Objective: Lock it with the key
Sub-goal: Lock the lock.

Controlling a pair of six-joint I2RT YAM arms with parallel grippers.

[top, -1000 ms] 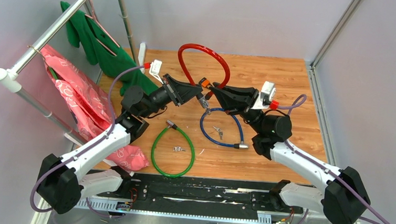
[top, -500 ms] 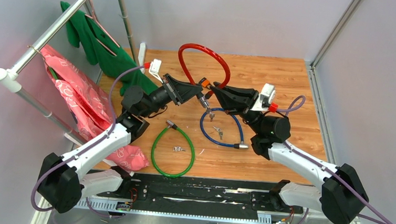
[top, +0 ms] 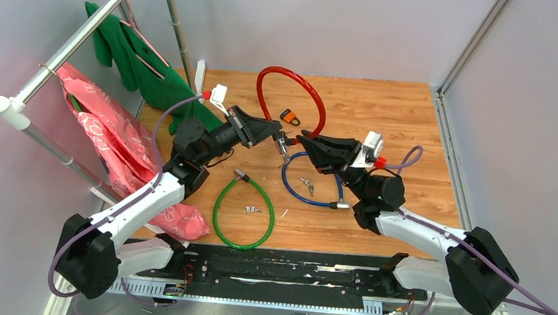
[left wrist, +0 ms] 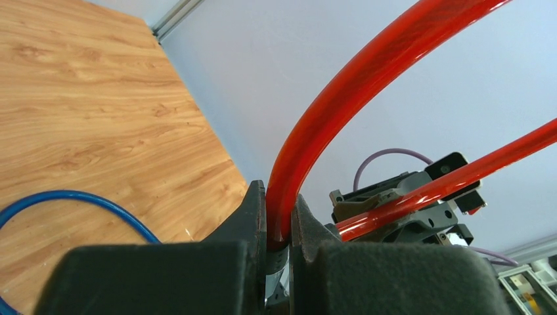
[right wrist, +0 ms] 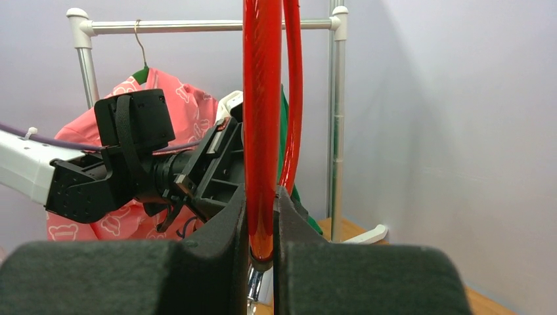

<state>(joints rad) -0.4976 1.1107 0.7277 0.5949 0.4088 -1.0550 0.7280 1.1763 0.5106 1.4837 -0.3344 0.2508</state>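
Observation:
The red cable lock arches up over the table with both ends held low between the arms. My left gripper is shut on one end; in the left wrist view its jaws pinch the red cable just above a dark collar. My right gripper is shut on the other end, and the right wrist view shows the gripper clamped on the cable above a metal tip. A small orange and black padlock lies on the table behind the grippers, held by neither.
A blue cable lock with keys inside its loop lies under the right arm. A green cable lock with keys lies nearer. A clothes rail with green and pink garments stands at the left.
Both grippers have moved down a little with the red lock's ends, and the loop followed. The orange and black padlock now shows uncovered behind them.

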